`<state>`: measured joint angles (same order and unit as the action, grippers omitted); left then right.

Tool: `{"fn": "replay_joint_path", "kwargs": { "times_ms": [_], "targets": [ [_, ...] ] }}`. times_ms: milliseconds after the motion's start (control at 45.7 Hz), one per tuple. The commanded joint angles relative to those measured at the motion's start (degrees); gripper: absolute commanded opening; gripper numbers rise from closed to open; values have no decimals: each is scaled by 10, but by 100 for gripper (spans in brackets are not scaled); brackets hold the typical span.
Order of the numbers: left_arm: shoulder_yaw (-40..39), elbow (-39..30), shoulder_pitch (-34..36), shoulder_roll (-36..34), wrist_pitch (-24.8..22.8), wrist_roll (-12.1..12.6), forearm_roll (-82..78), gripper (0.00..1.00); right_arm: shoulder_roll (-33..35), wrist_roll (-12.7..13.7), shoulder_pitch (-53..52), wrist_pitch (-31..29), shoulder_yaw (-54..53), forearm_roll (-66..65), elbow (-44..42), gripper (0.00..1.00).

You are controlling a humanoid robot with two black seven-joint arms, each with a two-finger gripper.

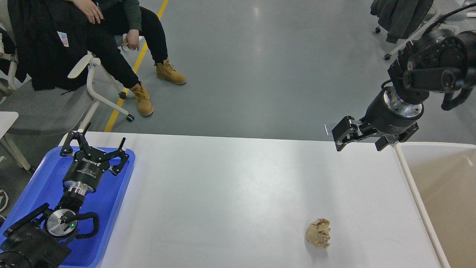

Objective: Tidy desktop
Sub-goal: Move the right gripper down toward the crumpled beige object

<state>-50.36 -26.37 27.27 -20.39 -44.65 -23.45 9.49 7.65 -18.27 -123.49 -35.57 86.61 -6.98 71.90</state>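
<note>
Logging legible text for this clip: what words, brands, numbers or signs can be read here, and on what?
"ROBOTIQ": on the left gripper body, over the blue tray.
Smaller line beneath it: too small to read.
Right gripper wrist lettering: blurred, unreadable.
Badge on the seated person: no legible text.

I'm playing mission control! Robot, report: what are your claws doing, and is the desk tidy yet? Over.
Left claw open over blue tray, empty. Right claw high by the bin, grip unclear. Crumpled paper ball alone on desktop. Nothing in the way.
</note>
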Motion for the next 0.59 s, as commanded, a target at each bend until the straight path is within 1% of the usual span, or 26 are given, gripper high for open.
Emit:
{"fn": "replay_joint_path", "kwargs": {
  "times_ms": [0, 372, 569],
  "targets": [
    [0, 0, 1, 0, 0, 0, 0, 99, 3, 2, 2, -14, 0, 6, 0, 100],
    [0, 0, 0, 0, 0, 0, 0, 99, 6, 3, -6, -15, 7, 2, 0, 100],
    [0, 0, 1, 0, 0, 0, 0, 99, 12, 3, -18, -35, 8, 0, -5, 100]
  ]
}}
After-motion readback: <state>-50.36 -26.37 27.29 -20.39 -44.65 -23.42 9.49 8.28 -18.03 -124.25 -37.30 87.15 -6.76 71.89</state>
